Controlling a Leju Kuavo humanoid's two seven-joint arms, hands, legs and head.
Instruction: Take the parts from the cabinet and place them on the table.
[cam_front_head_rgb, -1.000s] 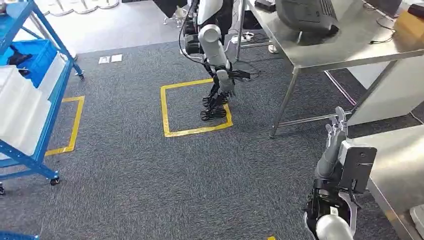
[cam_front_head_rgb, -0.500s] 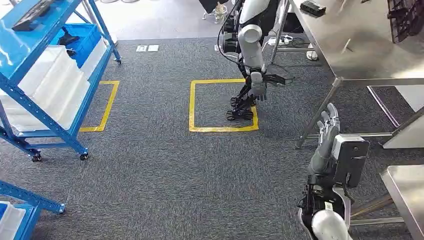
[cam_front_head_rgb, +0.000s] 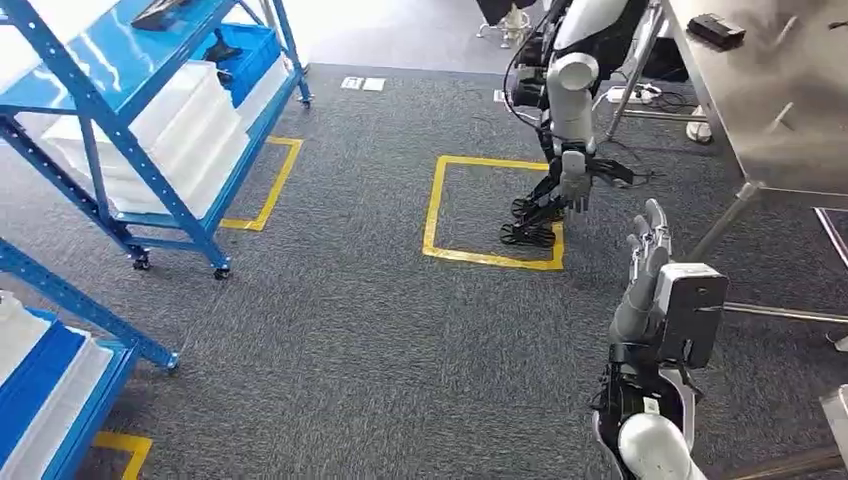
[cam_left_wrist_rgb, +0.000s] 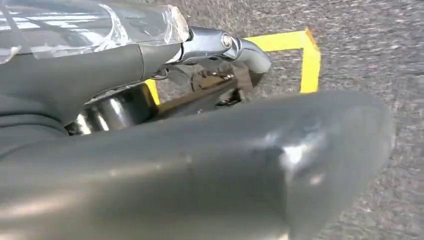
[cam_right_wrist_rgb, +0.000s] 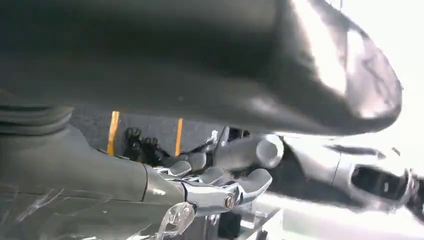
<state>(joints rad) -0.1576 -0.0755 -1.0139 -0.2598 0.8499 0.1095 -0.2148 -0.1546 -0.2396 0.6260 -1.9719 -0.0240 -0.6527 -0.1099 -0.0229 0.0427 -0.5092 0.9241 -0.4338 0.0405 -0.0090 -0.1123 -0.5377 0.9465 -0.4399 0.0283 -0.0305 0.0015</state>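
We see the right hand (cam_front_head_rgb: 648, 238) raised in the head view, fingers straight and slightly apart, nothing in it. In the right wrist view that hand (cam_right_wrist_rgb: 210, 192) shows metal fingers extended past the thick grey thumb, again with nothing between them.

The left hand (cam_left_wrist_rgb: 220, 55) shows in the left wrist view, behind its thick grey thumb. Its fingers curve over the carpet, but we cannot tell whether they are apart or together, or whether they hold anything.

Landmark: the yellow tape square (cam_front_head_rgb: 440, 212) on the grey carpet (cam_front_head_rgb: 350, 330). A second robot (cam_front_head_rgb: 572, 90) stands at the square's far right side, its dark feet (cam_front_head_rgb: 528, 222) on the square's right edge, one silver arm hanging down over them.

The blue cabinet (cam_front_head_rgb: 130, 130), a wheeled rack, stands well to the left of the square. It carries white bins (cam_front_head_rgb: 170, 125) on its lower shelf and a blue bin (cam_front_head_rgb: 245, 50) at its far end. A dark part (cam_front_head_rgb: 222, 47) lies in that blue bin; too small for us to tell more. Another dark flat thing (cam_front_head_rgb: 165, 12) lies on the top shelf. Neither hand is near the cabinet.

The steel table (cam_front_head_rgb: 770, 90) stands to the right of the square, beyond the second robot, with a small black box (cam_front_head_rgb: 718, 29) on top. A second blue rack (cam_front_head_rgb: 50, 370) sits nearer than the square, far left.
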